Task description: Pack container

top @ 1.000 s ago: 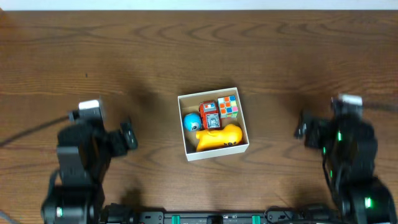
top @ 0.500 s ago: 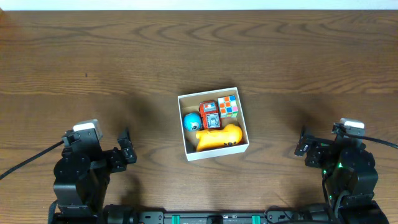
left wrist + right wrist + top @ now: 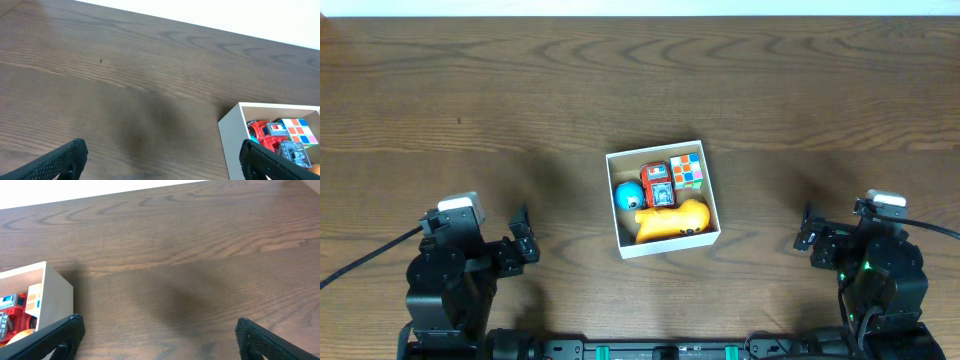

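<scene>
The container, a white-walled square box, stands at the table's middle. It holds a yellow toy, a red toy car, a blue ball and a colour cube. The box also shows in the left wrist view and the right wrist view. My left gripper is open and empty, well left of the box near the front edge; in its wrist view the left gripper holds nothing. My right gripper is open and empty, well right of the box; its jaws frame bare table.
Dark wooden table all round the box. A white wall edge runs along the far side. The arm bases sit at the front left and front right corners.
Since a second ago both arms have drawn back toward the front edge and lower in the overhead view. In the last half second nothing has moved.
</scene>
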`<control>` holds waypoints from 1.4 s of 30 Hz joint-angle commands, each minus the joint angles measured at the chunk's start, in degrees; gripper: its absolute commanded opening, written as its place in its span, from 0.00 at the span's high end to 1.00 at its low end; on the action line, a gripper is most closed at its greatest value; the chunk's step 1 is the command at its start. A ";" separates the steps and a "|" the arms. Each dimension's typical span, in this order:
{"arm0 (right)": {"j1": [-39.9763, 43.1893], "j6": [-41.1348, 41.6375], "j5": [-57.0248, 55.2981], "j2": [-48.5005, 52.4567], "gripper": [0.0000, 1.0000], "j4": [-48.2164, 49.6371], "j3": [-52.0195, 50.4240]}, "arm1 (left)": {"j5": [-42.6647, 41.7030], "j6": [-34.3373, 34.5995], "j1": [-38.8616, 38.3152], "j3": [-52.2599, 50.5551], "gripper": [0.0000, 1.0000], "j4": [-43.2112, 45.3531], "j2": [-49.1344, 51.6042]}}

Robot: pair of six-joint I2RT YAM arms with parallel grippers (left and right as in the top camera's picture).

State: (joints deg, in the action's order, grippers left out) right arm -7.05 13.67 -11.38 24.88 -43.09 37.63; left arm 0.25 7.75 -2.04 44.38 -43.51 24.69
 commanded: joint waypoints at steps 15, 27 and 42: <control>-0.44 -0.22 0.59 -6.62 0.01 -3.19 -0.83 | 0.66 0.72 -0.24 -0.26 0.02 -0.11 -0.04; 1.75 -4.61 5.01 -24.20 0.01 4.31 -9.88 | 0.66 0.72 -0.24 -0.24 0.02 -0.11 -0.04; 1.77 -10.43 7.08 -24.57 0.01 52.72 -37.35 | 0.66 0.72 -0.24 -0.24 0.02 -0.11 -0.04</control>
State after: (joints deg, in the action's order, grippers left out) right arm -5.67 5.98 -5.89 0.64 8.27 3.38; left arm 0.43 7.75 -2.04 44.36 -43.55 24.64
